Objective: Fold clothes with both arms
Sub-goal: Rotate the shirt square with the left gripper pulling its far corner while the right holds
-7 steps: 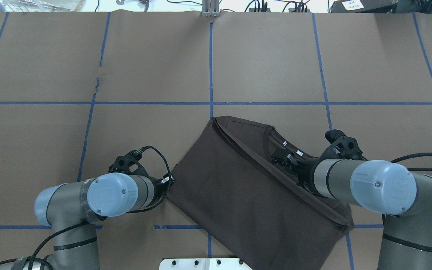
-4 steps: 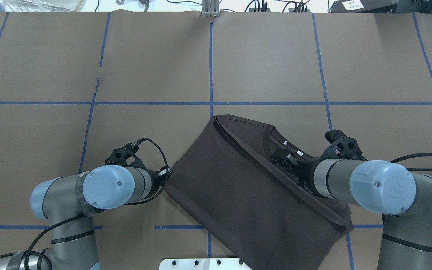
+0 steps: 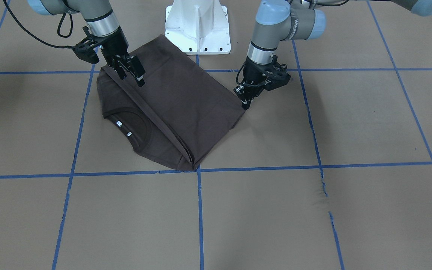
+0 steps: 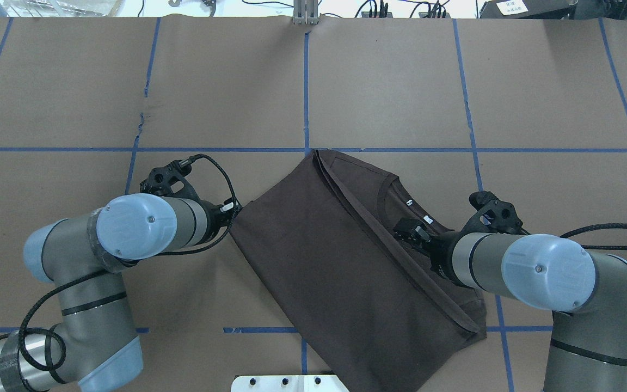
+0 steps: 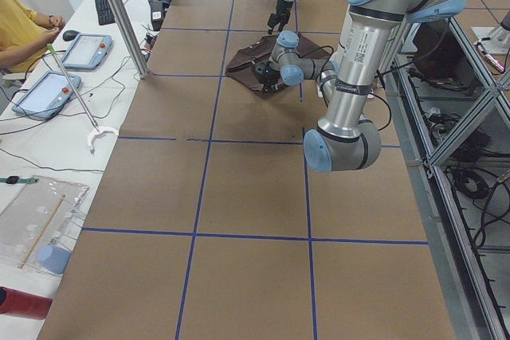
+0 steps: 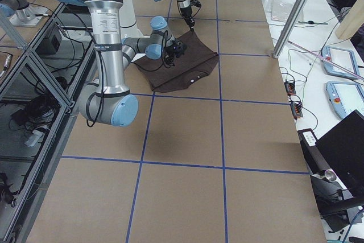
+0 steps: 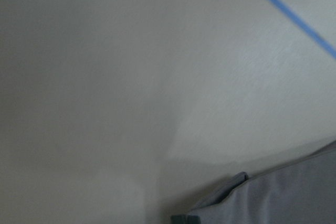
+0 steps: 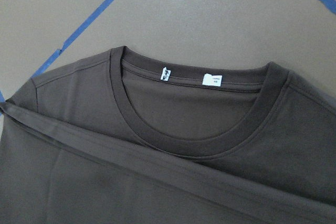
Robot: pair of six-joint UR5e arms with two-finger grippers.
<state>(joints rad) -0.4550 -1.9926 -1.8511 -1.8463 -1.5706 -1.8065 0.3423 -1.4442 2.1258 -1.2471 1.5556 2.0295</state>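
Note:
The dark brown t-shirt (image 3: 186, 105) lies folded lengthwise and flat on the brown table, with its collar (image 3: 144, 127) and white neck tags showing. In the overhead view (image 4: 319, 261) it lies slanted between the arms. My left gripper (image 3: 245, 103) is shut on the shirt's corner near the table, and it shows at the shirt's left point in the overhead view (image 4: 234, 208). My right gripper (image 3: 130, 77) stands tilted over the folded edge with its jaws apart, and the cloth under it is flat. The gripper does not touch it. The right wrist view shows the collar (image 8: 184, 103).
The white base pedestal (image 3: 197, 26) stands just behind the shirt's near end. Blue tape lines cross the table in a grid. The paper has a small tear (image 3: 323, 187). An operator in yellow (image 5: 24, 29) sits at a side desk with tablets.
My left gripper moved left and away from the robot, pulling the shirt's corner with it. The shirt turned, its far corner reaching the blue line. The right gripper barely moved.

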